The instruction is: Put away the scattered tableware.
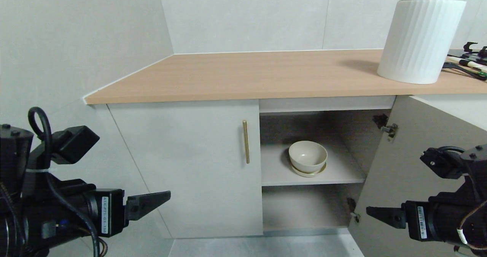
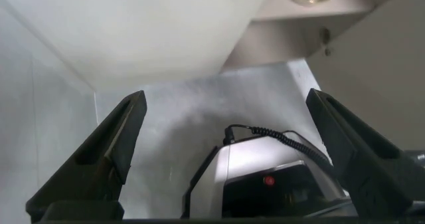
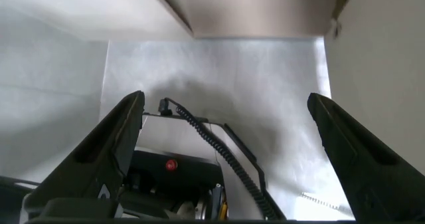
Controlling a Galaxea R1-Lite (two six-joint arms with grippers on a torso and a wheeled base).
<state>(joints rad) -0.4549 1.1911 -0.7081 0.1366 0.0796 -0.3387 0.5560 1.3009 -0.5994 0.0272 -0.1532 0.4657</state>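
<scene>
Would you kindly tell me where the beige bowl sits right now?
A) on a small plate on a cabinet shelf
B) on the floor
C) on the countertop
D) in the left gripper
A: the bowl rests on a plate on the shelf inside the open cabinet.

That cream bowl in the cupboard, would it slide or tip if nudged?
The bowl looks like glazed ceramic, so probably stiff, slick and breakable. It sits on a small plate, so a nudge might slide it rather than tip it.
</scene>
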